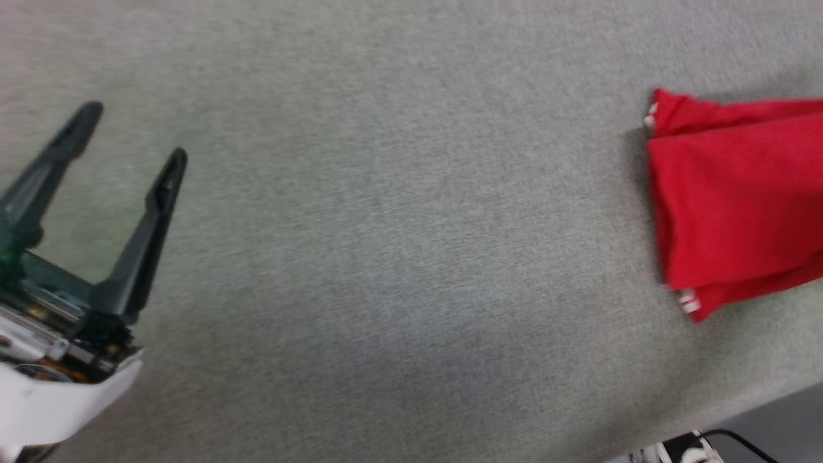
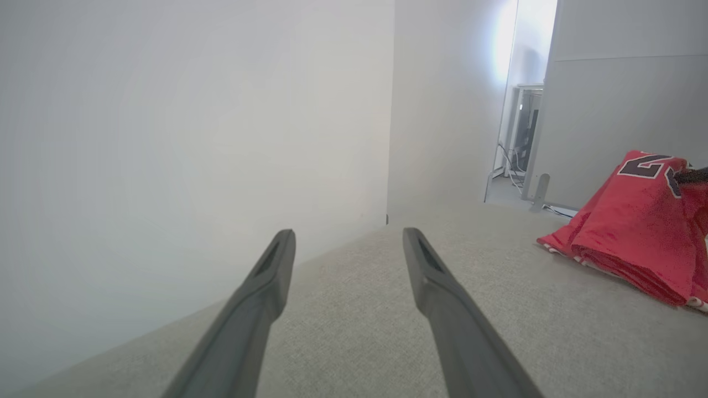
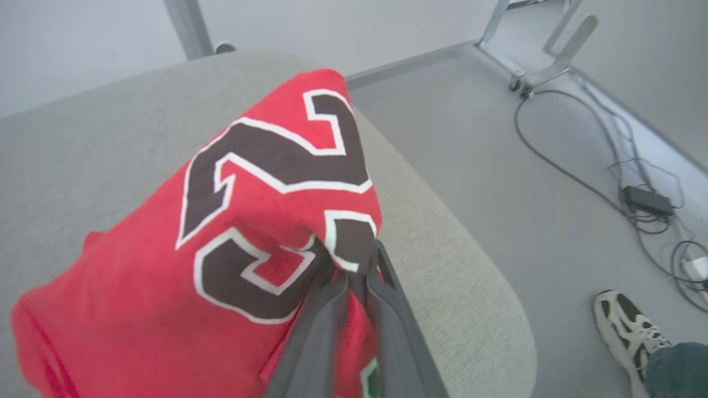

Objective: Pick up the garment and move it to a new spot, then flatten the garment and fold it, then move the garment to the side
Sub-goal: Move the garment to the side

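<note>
The garment is a folded red jersey lying at the right side of the grey table, with striped trim peeking out at its corners. In the right wrist view the garment shows its black, white-outlined number, and my right gripper is shut on a raised fold of it. My left gripper stands open over bare table at the far left, well apart from the shirt. In the left wrist view my left gripper is spread wide with nothing between its fingers, and the garment sits off to the right.
The grey fabric-covered table has a rounded edge close to the shirt. Beyond it, on the floor, lie cables and a power brick, and a person's shoe. A white wall stands behind the table.
</note>
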Controlling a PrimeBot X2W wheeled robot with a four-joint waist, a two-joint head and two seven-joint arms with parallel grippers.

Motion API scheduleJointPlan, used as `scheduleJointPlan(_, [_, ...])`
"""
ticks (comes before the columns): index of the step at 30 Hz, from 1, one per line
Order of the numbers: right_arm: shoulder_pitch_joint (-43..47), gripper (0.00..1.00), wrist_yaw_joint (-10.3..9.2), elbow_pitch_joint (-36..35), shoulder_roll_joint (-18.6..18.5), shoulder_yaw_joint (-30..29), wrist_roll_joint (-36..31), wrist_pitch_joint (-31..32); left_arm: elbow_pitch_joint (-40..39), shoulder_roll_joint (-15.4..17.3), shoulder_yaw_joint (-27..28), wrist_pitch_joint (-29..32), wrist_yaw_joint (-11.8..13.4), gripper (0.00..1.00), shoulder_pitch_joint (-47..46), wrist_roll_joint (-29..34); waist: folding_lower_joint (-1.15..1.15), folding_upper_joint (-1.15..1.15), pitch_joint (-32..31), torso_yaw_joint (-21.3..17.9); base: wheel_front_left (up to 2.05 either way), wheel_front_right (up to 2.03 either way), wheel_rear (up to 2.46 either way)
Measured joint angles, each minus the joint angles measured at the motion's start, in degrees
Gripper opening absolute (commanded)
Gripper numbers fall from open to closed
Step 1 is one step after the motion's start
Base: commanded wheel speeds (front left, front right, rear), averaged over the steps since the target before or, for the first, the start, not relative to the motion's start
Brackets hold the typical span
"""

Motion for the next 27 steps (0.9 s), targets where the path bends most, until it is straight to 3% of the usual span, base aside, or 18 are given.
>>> scheduleJointPlan(8, [-11.9,0.0,0.0,5.3,0.0,-3.3,-8.5,-6.4,-3.1,6.9,2.2,0.0,0.0,1.0,-1.9,-1.6,0.0,0.0,4.7,-3.0,0.0,0.0,0.0])
scheduleJointPlan(10, [-14.8,0.0,-0.01,9.0,-0.2,-4.0,-6.2,-3.5,-3.6,8.2,3.0,0.0,0.0,1.0,-2.3,-2.2,0.0,0.0,5.8,-3.4,0.0,0.0,0.0])
scheduleJointPlan(11, [-15.7,0.0,-0.02,10.2,0.0,-3.5,-4.8,-2.9,-3.8,8.9,3.4,0.0,0.0,1.0,-2.3,-2.6,0.0,0.0,6.3,-3.6,0.0,0.0,0.0])
scheduleJointPlan(13, [-15.9,0.0,0.01,9.3,0.0,-0.3,-10.0,-3.9,-4.3,9.9,4.7,0.0,0.0,1.0,-2.3,-3.2,0.0,0.0,7.2,-4.0,0.0,0.0,0.0])
scheduleJointPlan(14, [-17.0,0.0,0.01,9.6,0.3,-0.7,-9.2,-5.6,-4.6,10.4,5.4,0.0,0.0,1.0,-2.2,-3.3,0.0,0.0,7.6,-4.2,0.0,0.0,0.0])
scheduleJointPlan(20, [-16.6,0.0,0.0,11.3,0.1,0.5,-20.9,-8.8,-5.1,11.3,7.2,0.0,0.0,1.0,0.6,-3.6,0.0,0.0,8.8,-6.1,0.0,0.0,0.0])
scheduleJointPlan(27, [-16.7,0.0,0.0,13.4,0.1,-1.6,-24.1,-10.8,-5.6,11.4,9.2,0.0,0.0,1.0,2.9,-3.6,0.0,0.0,8.6,-6.6,0.0,0.0,0.0])
